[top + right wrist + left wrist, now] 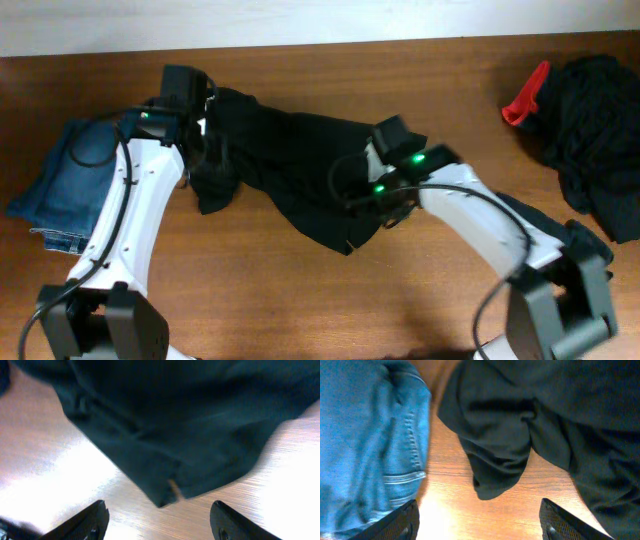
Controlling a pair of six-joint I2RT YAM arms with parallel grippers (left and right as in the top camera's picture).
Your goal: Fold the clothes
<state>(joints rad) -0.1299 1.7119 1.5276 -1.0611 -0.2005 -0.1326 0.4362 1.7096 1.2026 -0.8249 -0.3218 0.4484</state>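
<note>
The clothes show as a crumpled black shirt lying across the middle of the wooden table. My left gripper hovers open over bare wood at the shirt's left end, where a bunched fold lies just ahead of its fingers. At the shirt's right side, my right gripper is open too, with a hem corner just ahead of the fingers. Neither gripper holds anything. In the overhead view both arms partly cover the black shirt.
Blue denim jeans lie at the table's left, right beside the left arm and seen close up as jeans in the left wrist view. A black fabric pile with a red item sits at the far right.
</note>
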